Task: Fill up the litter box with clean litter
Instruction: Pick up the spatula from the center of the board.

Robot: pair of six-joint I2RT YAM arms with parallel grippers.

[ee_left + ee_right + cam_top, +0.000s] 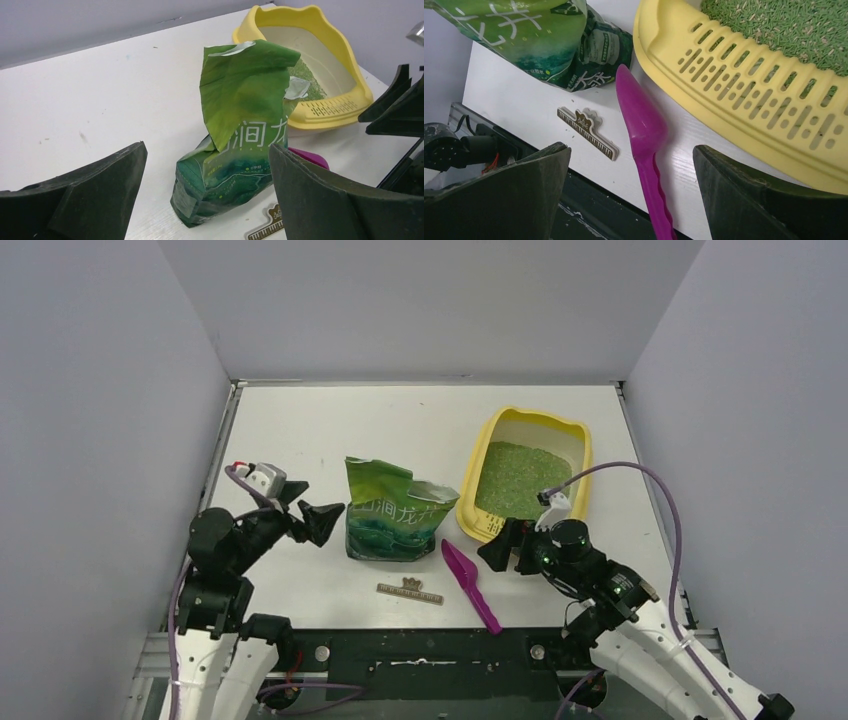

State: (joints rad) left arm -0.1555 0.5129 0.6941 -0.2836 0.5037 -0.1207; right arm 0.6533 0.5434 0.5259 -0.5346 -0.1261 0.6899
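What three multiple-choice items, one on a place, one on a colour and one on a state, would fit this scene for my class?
1. Where does the scoop lie?
A. Inside the litter box
B. On the table, to the right of the bag
C. Behind the bag

2. What colour is the litter box?
A. Blue
B. White
C. Pale yellow

3. In what state is the left gripper?
A. Open, holding nothing
B. Shut on the bag
C. Shut on the scoop

Answers:
1 B, as the magenta scoop lies flat on the table beside the bag's base.
2 C, as its rim shows yellow in every view.
3 A, as its jaws stand apart, with the bag ahead of them untouched.
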